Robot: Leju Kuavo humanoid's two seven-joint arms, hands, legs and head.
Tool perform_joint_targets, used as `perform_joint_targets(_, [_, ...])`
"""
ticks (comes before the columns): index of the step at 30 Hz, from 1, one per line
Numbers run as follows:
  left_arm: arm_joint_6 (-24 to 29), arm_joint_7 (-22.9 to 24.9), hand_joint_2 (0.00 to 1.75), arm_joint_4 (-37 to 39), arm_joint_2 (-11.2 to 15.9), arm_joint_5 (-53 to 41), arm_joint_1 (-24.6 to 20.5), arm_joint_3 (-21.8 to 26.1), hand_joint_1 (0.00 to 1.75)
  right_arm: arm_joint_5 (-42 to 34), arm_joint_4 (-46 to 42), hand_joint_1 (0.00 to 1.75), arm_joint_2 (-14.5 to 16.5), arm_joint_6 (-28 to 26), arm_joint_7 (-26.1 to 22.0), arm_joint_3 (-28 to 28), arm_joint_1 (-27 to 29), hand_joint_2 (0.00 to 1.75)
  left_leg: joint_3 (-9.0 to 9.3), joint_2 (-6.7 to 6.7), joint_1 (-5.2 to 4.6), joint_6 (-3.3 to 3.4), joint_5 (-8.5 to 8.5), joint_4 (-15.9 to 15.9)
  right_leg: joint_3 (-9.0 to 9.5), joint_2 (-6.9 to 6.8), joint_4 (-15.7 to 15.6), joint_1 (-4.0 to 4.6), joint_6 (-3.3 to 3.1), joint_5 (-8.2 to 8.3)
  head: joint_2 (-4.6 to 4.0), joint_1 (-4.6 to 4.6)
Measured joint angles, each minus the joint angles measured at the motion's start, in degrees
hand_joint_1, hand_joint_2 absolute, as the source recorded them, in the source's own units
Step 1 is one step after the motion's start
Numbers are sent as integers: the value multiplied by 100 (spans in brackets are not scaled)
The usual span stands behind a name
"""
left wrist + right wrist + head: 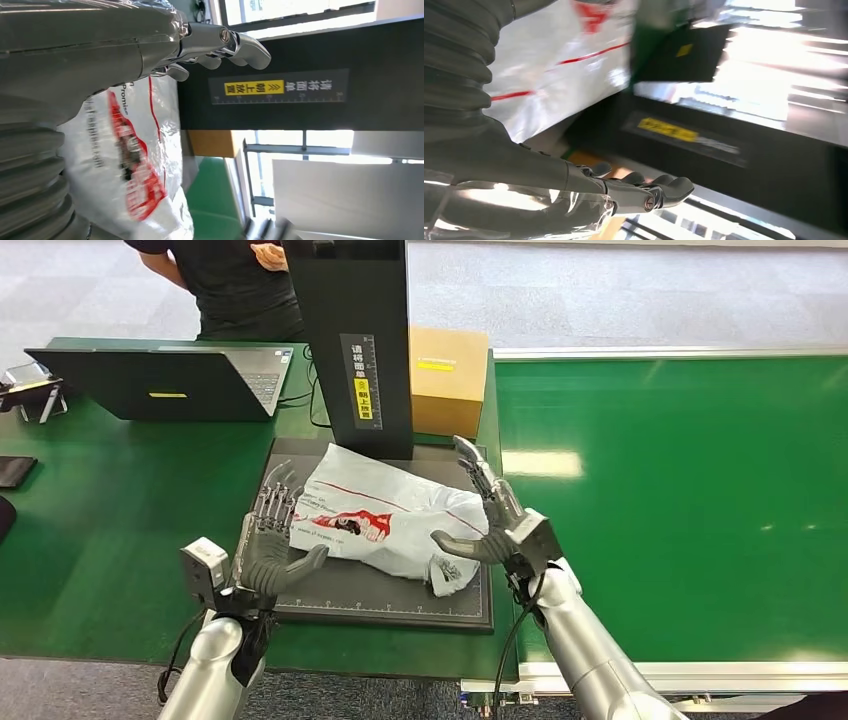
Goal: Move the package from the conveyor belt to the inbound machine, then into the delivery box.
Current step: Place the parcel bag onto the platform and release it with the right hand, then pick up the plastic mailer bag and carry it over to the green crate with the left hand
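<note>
Here, the white plastic mailer package with red print lay crumpled on the dark flat platform of the inbound machine, just in front of the machine's black upright column. My left hand stood at the package's left edge, fingers spread and pointing toward the column, thumb reaching in under the bag's near side. My right hand stood at the package's right edge, fingers straight and apart, thumb turned in against the bag's corner. Neither hand had closed around it. A brown cardboard box sat just right of the column, an open black laptop lay well to its left, and a person in dark clothes stood behind it.
</note>
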Motion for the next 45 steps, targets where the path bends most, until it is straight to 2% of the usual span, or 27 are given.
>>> perform_joint_targets(5, [8,63,175,-38,23,-14,119,28,0,-979,-1203,0,7,1067,61,-360,655,175,1,0,0,0,0,0,1,0,-1,-1,1,0,0,1])
perform_joint_targets(8, [-9,104,175,-58,23,-40,158,58,0,-1208,-1665,0,7,1616,84,-514,947,175,1,1,-1,0,0,0,2,1,-1,-1,3,2,0,1])
perform_joint_targets(11, [-18,116,175,-68,23,-55,180,69,0,-1112,-1936,0,5,1781,103,-613,1121,175,4,1,-1,0,0,0,3,1,-1,-1,2,3,0,0])
perform_joint_targets(16, [-25,128,175,-116,23,-136,225,118,0,-377,-2053,0,-2,1716,115,-722,1333,175,5,1,0,0,0,0,5,1,-1,0,2,3,0,-1])
perform_joint_targets(20, [123,128,175,-222,23,-360,311,190,0,-495,-2126,0,-1,1876,48,-936,1496,175,5,2,0,0,0,0,4,2,-1,-1,2,3,0,1])
perform_joint_targets(23, [521,146,175,-328,23,-907,352,208,0,-565,-2253,0,9,2007,103,-1103,1636,175,4,2,0,0,0,0,4,1,-1,-1,2,2,0,0])
perform_joint_targets(26, [1159,227,175,-435,23,-1837,345,154,0,-580,-2318,0,39,2089,189,-1242,1735,175,5,2,-1,0,0,1,4,1,-2,-1,2,3,0,0])
perform_joint_targets(28, [1769,382,175,-485,23,-2737,295,46,0,-580,-2331,0,77,2121,229,-1320,1782,175,6,2,-1,1,0,1,4,1,-2,-1,2,3,0,0])
perform_joint_targets(31, [2777,874,175,-504,26,-4474,144,-214,0,-597,-2352,0,132,2192,270,-1417,1835,175,7,1,-1,1,1,2,6,1,-2,-1,2,5,0,-1])
perform_joint_targets(33, [3168,1161,175,-478,27,-5282,23,-404,0,-647,-2366,0,169,2248,293,-1472,1857,175,9,2,-1,1,1,2,7,2,-2,-1,2,5,0,1])
perform_joint_targets(38, [3516,1568,175,-186,28,-5944,-264,-700,0,-875,-2378,0,262,2366,375,-1595,1922,175,9,4,-1,1,1,3,7,3,-2,-1,1,6,0,0])
perform_joint_targets(45, [3376,1978,175,411,29,-6178,-488,-836,0,-941,-2380,0,308,2370,388,-1742,2023,175,8,5,-1,1,1,2,6,4,-2,-1,1,6,0,0])
